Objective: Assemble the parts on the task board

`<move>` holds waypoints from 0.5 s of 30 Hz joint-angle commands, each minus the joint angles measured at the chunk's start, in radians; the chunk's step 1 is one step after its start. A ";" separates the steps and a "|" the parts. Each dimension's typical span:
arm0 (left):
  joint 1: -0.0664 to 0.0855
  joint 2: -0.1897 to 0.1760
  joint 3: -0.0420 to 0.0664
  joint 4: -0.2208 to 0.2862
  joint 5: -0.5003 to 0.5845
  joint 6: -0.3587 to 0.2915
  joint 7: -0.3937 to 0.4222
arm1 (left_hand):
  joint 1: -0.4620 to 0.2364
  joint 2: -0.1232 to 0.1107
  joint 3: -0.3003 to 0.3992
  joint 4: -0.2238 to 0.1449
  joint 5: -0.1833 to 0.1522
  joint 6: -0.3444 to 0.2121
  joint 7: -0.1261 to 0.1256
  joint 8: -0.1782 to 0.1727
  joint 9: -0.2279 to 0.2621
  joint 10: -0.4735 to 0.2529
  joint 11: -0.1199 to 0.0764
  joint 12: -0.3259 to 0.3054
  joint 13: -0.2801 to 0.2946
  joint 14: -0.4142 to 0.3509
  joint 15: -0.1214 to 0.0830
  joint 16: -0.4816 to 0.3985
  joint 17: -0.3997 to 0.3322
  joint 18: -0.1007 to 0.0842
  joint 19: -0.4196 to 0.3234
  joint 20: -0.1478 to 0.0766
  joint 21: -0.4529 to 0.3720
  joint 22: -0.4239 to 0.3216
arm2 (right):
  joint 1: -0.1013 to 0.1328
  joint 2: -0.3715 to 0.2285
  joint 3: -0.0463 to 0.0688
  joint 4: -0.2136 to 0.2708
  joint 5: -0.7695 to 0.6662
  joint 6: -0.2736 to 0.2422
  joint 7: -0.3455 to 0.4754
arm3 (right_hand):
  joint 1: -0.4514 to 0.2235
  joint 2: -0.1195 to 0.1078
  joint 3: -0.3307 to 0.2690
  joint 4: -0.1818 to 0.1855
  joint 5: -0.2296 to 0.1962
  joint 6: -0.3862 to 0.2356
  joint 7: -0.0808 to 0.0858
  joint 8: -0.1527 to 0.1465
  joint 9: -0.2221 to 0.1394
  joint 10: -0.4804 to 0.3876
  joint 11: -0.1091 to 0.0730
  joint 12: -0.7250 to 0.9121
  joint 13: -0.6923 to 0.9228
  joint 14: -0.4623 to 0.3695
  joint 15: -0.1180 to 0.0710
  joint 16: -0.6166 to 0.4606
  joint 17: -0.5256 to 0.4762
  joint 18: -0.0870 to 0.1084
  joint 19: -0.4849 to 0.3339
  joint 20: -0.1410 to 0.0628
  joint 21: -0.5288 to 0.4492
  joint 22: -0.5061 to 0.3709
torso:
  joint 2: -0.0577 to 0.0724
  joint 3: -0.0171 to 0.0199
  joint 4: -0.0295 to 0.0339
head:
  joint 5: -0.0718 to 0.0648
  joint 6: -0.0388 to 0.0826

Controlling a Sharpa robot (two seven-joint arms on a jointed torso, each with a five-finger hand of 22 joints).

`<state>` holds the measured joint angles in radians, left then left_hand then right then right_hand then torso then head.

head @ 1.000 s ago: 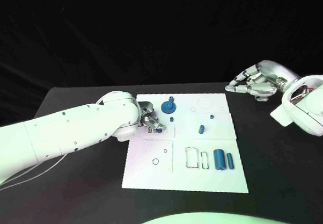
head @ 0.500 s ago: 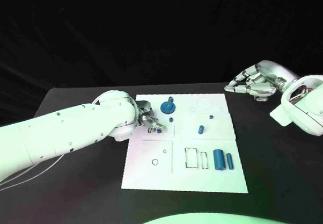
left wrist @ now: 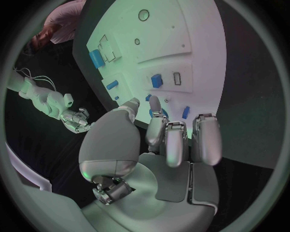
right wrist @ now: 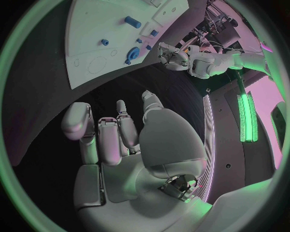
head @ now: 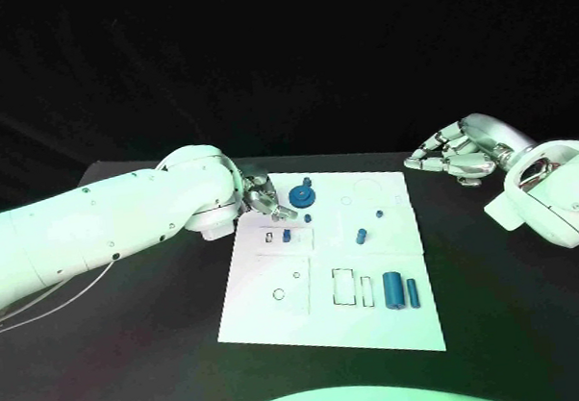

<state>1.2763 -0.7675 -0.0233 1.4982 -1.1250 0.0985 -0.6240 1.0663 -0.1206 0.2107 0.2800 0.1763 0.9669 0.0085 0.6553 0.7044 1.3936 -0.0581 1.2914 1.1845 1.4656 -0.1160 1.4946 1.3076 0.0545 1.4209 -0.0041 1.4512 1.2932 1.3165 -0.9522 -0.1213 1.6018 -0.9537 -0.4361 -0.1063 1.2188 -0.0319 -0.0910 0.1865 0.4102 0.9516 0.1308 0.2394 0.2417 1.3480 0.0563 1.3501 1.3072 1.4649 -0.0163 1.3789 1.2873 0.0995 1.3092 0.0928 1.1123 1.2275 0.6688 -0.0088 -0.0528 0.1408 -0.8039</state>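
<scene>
left hand (head: 258, 202): hovering empty over the far left corner of the task board (head: 281, 308), fingers loosely apart, likely having freed a blue part (head: 286, 236) in its slot.
right hand (head: 455, 154): waiting off the board's far right corner, fingers curled, holding nothing.

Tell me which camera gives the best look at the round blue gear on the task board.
The head view: the round blue gear sits unobstructed near the board's far edge, beside the left hand. The right wrist view shows it small and distant. In the left wrist view its own fingers mostly cover it.

white task board (head: 275, 299), blue parts (head: 393, 287), black table (head: 524, 302)
</scene>
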 commanded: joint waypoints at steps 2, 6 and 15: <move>0.028 0.007 0.004 -0.048 0.077 -0.006 0.004 | 0.057 0.015 0.012 0.001 0.006 -0.053 0.027 -0.057 -0.038 -0.047 0.022 -0.059 -0.073 0.074 0.021 -0.005 0.144 0.012 -0.021 0.009 -0.020 -0.032 | -0.002 0.001 0.000 -0.003 0.000 0.002 0.006 | -0.004 0.007 -0.003 0.003 0.005 -0.001 -0.002 0.004 0.002 0.000 -0.008 -0.001 0.000 0.041 -0.007 -0.003 -0.002 0.009 0.000 -0.007 -0.008 -0.002 | 0.000 0.0007 0.0003 | -0.002 0.011; 0.044 0.028 0.005 -0.113 0.094 -0.002 0.011 | 0.071 0.010 0.004 0.009 0.005 -0.059 0.045 -0.098 -0.077 -0.073 0.039 -0.091 -0.116 0.073 0.036 -0.006 0.142 0.017 -0.032 0.023 -0.031 -0.052 | -0.003 0.002 0.000 -0.006 0.001 0.002 0.006 | -0.004 0.007 -0.003 0.003 0.005 -0.001 -0.002 0.004 0.002 0.000 -0.008 -0.001 0.000 0.041 -0.007 -0.003 -0.002 0.009 0.000 -0.007 -0.008 -0.002 | 0.002 0.0004 0.0008 | -0.005 0.019; 0.057 0.084 0.005 -0.233 0.075 0.018 0.018 | 0.071 0.008 -0.011 0.011 0.005 -0.068 0.060 -0.134 -0.115 -0.094 0.051 -0.115 -0.150 0.073 0.048 -0.007 0.141 0.020 -0.040 0.034 -0.040 -0.066 | -0.004 0.002 0.000 -0.008 0.003 0.002 0.005 | -0.004 0.007 -0.003 0.003 0.005 -0.001 -0.002 0.004 0.002 0.000 -0.008 -0.001 0.000 0.041 -0.007 -0.003 -0.002 0.009 0.000 -0.007 -0.008 -0.002 | 0.003 0.0010 -0.0003 | -0.002 0.025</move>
<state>1.3312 -0.6872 -0.0189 1.2720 -1.0532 0.0988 -0.6197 1.1302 -0.1091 0.2045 0.2919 0.1781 0.8984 0.0641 0.5273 0.5904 1.3070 -0.0087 1.1813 1.0353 1.4639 -0.0747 1.4946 1.3075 0.0544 1.3811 0.0267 1.4150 1.2279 1.3129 -0.9504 -0.1215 1.5943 -0.9521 -0.4358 -0.1062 1.2188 -0.0319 -0.0910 0.1865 0.4102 0.9516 0.1308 0.2395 0.2425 1.3480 0.0563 1.3501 1.3072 1.4648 -0.0163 1.3790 1.2859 0.0996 1.3092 0.0929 1.1075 1.2267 0.6713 -0.0083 -0.0528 0.1387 -0.7802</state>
